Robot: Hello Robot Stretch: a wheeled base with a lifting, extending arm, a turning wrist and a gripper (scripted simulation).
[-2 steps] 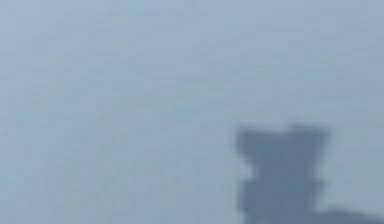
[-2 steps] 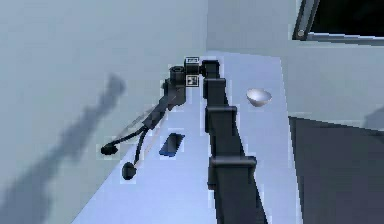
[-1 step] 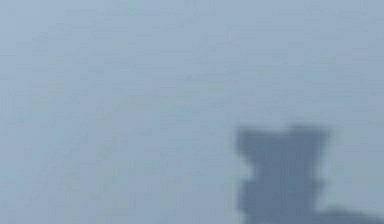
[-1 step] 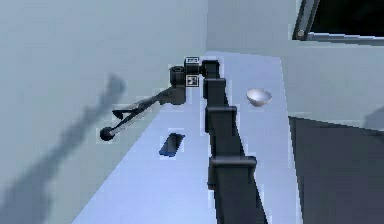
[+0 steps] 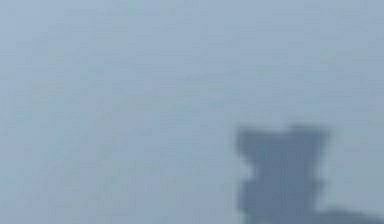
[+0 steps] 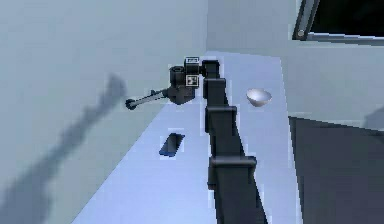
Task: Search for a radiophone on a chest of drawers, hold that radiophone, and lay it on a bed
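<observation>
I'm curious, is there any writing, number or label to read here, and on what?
None can be read.
White squares on the arm: black marks, a pattern, no letters.
Small dark flat thing on the tabletop: too small to show any print.
White bowl: plain.

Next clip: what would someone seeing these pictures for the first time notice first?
The dark square arm stands out first, rising from the arm side view's bottom edge over a pale blue top, with the gripper at its far end pointing left. On that top, a small dark flat object lies left of the arm and a white bowl sits right of it. The forward view faces a bare pale wall.
</observation>
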